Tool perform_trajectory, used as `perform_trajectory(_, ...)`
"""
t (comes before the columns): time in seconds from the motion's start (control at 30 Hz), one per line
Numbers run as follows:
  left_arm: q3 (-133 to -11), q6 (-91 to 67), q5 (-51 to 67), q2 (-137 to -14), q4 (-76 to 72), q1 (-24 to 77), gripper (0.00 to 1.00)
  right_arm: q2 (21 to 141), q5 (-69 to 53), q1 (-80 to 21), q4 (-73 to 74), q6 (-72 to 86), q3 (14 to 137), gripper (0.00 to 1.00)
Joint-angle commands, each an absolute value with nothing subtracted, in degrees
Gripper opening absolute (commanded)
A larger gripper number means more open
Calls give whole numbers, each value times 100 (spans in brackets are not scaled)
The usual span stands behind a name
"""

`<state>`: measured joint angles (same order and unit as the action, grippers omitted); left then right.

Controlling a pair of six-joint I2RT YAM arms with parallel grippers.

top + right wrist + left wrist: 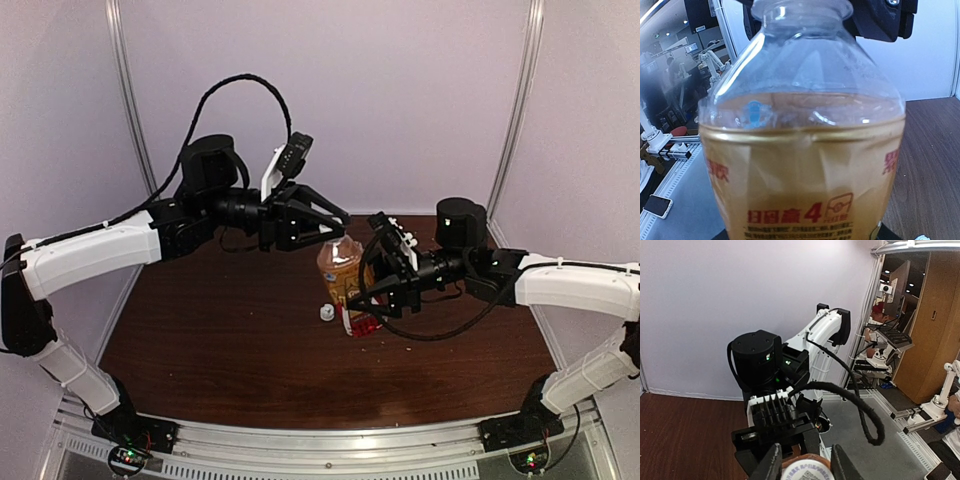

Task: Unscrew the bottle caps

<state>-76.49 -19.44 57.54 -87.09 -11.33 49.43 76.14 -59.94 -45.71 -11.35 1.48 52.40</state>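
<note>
Gripping the amber bottle [338,262] by its body, the right gripper [368,295] has its jaws closed on it, in the air above mid-table. Left gripper [805,454] fingers flank its cap [807,471]; contact unclear. A loose white cap [325,313] lies on the table.

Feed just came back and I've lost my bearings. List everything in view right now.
amber bottle: one, amber-brown liquid with red lettering, in the air above mid-table, held by the right gripper
fitted cap: one, white, on the bottle's neck, between the left gripper's fingers
loose cap: one, white, on the table
table: one, dark brown wood
left gripper: one, black, closed on the fitted cap
right gripper: one, black, clamped on the bottle's body
</note>
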Motion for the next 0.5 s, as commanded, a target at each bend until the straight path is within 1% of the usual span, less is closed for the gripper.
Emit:
perform_trajectory(0.0,-7585,-2060,5800,-8502,-1365,4918,27,7421,-5803,-4520,-1307,139,5285,36)
perform_trajectory(0.07,-7581,-2116,5727,-8485,-1369,4914,16,7395,-5715,-4510,-1274,104,5267,37)
perform_trajectory(0.13,-7581,-2215,5550,-8458,-1351,4920,3,7355,-5537,-4502,-1188,77,5262,36)
perform_trajectory(0.17,-7580,-2275,5406,-8443,-1313,4918,0,7328,-5385,-4508,-1122,72,5264,36)
perform_trajectory(0.27,-7657,-2378,4666,-8383,-972,4948,0,7243,-4785,-4490,-873,-201,5298,35)
perform_trajectory(0.37,-7882,-2543,3180,-8359,-238,5136,0,7150,-4090,-4491,-660,-361,5326,35)
perform_trajectory(0.47,-8181,-2842,1436,-8381,616,5505,0,7091,-3464,-4491,-592,-483,5300,36)
